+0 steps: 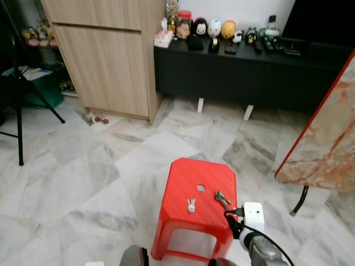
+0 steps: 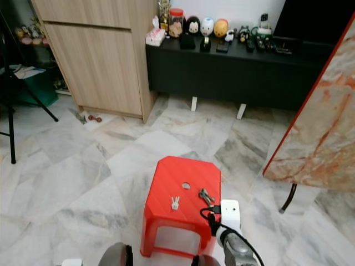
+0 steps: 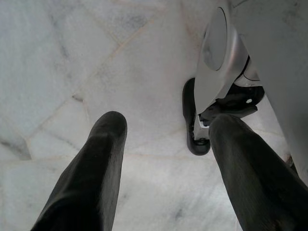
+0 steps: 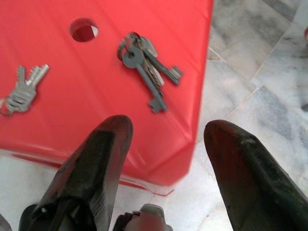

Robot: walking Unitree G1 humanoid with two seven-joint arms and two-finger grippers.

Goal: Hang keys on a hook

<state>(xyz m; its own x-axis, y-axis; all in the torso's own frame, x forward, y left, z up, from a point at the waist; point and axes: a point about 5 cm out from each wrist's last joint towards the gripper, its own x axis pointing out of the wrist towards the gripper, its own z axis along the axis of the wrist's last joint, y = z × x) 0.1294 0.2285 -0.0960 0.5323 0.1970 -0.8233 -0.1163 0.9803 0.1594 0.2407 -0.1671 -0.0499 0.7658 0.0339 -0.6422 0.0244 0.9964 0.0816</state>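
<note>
A red plastic stool (image 1: 188, 183) stands on the marble floor in front of me. Two key bunches lie on its top: a dark bunch (image 1: 222, 198) (image 4: 147, 70) near the right edge and a small silver bunch (image 1: 191, 205) (image 4: 21, 89) further left. My right gripper (image 4: 166, 139) is open, its fingers (image 4: 103, 159) hovering above the stool's near right corner, short of the dark keys. The right wrist (image 1: 252, 219) shows at the stool's right. My left gripper (image 3: 166, 139) hangs open over bare floor beside my leg.
A wooden cabinet (image 1: 105, 55) stands at the back left, a low black TV console (image 1: 249, 66) with figurines at the back. A marble-patterned table top (image 1: 327, 144) with a black leg juts in at right. A black folding chair (image 1: 19, 127) stands at left.
</note>
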